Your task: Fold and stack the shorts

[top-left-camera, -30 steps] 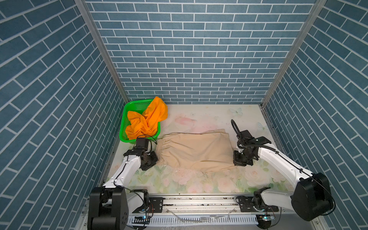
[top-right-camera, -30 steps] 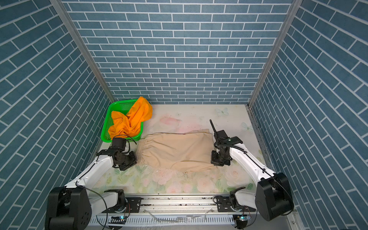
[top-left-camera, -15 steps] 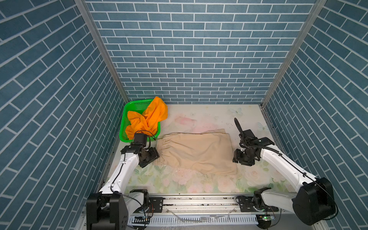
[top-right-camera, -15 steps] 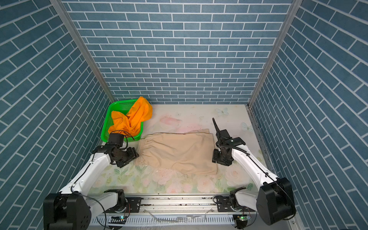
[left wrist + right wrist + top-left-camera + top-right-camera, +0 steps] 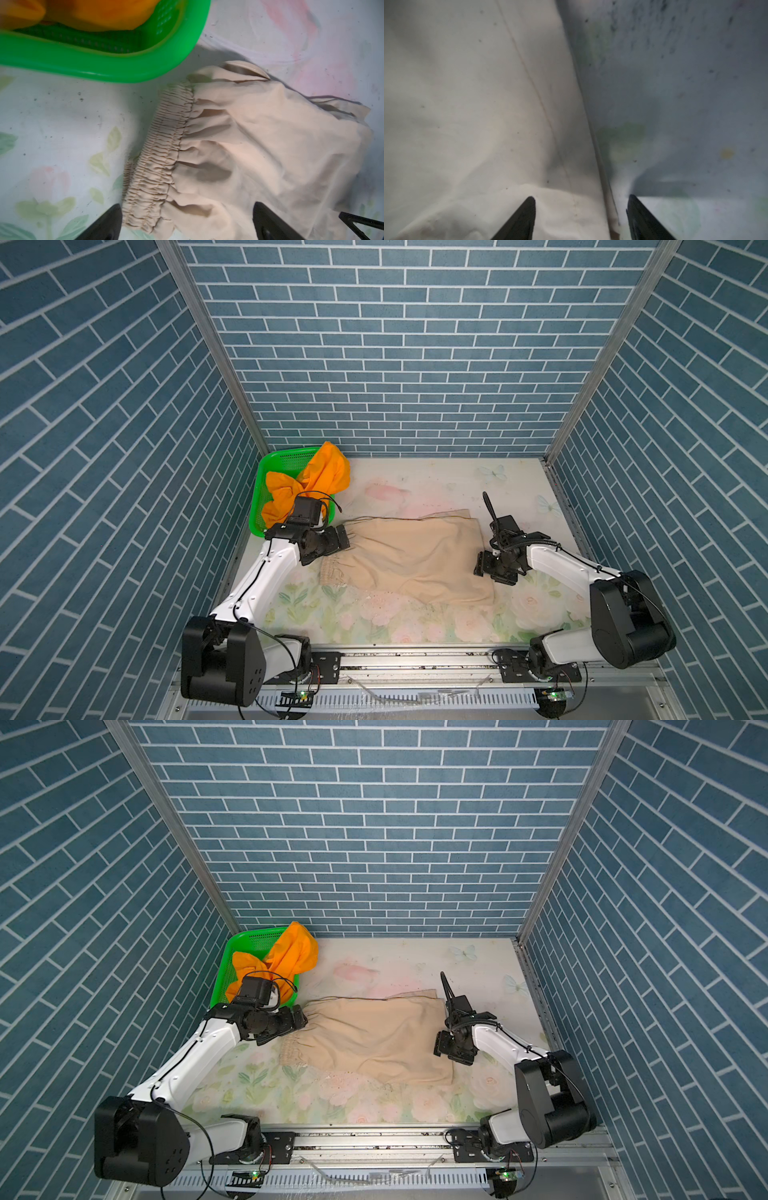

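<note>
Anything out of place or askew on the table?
Yes: bright orange cloth shorts hang crumpled over the green perforated plastic basket, half out; beige cloth shorts lie skewed on the floral table, lower layer peeking past the far edge. Nothing looks damaged.

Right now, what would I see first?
The bright orange shorts spill out of the green basket in the far left corner. Then the beige shorts spread on the flowery table, the open left gripper at one end, the open right gripper at the other.
</note>
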Action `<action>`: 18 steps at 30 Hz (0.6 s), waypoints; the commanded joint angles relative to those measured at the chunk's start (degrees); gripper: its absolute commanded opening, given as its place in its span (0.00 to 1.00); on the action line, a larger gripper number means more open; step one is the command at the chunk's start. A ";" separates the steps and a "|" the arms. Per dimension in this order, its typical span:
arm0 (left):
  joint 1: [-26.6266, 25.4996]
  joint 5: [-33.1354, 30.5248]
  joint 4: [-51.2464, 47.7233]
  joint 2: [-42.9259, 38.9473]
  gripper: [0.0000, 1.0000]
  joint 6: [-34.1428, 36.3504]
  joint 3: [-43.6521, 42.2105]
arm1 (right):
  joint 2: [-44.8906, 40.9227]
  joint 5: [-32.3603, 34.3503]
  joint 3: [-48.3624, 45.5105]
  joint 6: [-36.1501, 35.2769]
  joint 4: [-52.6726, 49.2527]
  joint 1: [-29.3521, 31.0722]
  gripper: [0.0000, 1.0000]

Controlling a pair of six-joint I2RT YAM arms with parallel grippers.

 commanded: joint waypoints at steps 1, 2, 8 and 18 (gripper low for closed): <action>1.93 -3.50 3.42 -3.06 1.00 -0.45 -3.23 | 2.28 -0.36 -1.12 1.23 4.63 -1.04 0.71; 2.44 -2.64 5.87 -3.23 1.00 0.00 -4.33 | 3.24 -0.99 -1.33 0.99 5.64 -1.47 0.71; 2.74 -0.17 14.18 3.10 1.00 2.69 -4.53 | 5.32 -2.03 1.47 -1.85 7.15 -2.28 0.69; 3.84 5.09 16.35 11.24 0.83 2.98 -3.69 | 11.40 -5.40 5.76 -5.63 13.65 -4.98 0.61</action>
